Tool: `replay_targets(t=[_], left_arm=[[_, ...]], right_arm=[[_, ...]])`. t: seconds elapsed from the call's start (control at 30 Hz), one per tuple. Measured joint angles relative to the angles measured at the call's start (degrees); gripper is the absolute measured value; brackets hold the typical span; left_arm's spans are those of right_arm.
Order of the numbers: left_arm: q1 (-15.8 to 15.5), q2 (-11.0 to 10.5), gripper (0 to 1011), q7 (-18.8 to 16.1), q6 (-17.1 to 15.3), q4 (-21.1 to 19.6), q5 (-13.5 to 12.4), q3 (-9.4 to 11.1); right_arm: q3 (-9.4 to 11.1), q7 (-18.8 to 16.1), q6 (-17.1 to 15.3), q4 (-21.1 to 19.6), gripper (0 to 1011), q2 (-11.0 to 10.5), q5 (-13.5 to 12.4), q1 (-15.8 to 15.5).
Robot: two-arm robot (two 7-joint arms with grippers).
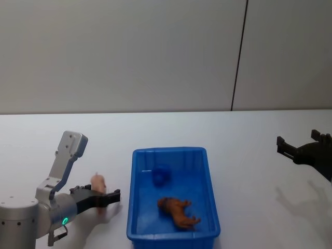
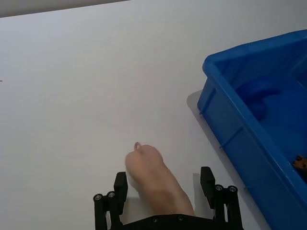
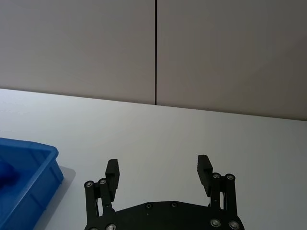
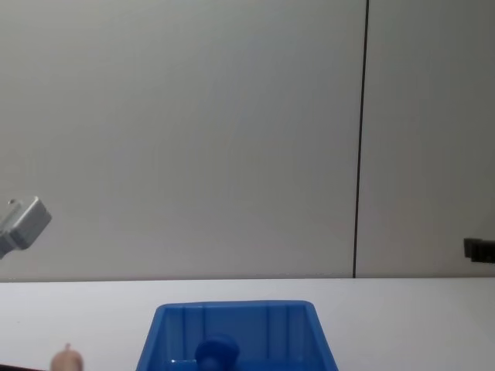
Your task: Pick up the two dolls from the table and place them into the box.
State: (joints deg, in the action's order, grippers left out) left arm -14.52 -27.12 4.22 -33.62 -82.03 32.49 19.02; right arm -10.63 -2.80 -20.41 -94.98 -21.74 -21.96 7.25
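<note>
On the white table (image 1: 244, 135), the pink doll (image 2: 156, 179) lies at nine o'clock of the blue box (image 1: 136, 207), between the spread fingers of the left gripper (image 2: 165, 187), ready for grasping. The brown doll (image 1: 178, 211) already lies inside. The right gripper (image 3: 158, 172), at three o'clock, waits spread and empty.

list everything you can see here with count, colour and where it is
box: 1, bright blue, on the table in front of the robot, near the middle
reddish-brown doll: 1, lying inside the box at its near end
blue object: 1, dark blue, rounded, inside the box toward its far end; what it is cannot be told
pale pink doll: 1, on the table to the left of the box, between the left gripper's open fingers
table: 1, white, under everything
wall: grey panels with one dark vertical seam, behind the table
left gripper: 1, black, open, low over the table around the pink doll
right gripper: 1, black, open and holding nothing, above the table to the right of the box
</note>
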Motion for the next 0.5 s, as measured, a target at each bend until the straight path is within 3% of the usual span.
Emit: replay_targets(t=[0.23, 0.5], left_arm=[[-0.22, 0.2, 858, 0.24, 0.12, 0.73, -0.08, 0.03], [-0.37, 0.38, 589, 0.43, 0.25, 1.26, -0.14, 0.08]], right_arm=[[0.0, 0.0, 0.0, 0.0, 1001, 0.0, 0.0, 0.0], [0.0, 0.0, 0.0, 0.0, 1001, 0.0, 0.0, 0.0]])
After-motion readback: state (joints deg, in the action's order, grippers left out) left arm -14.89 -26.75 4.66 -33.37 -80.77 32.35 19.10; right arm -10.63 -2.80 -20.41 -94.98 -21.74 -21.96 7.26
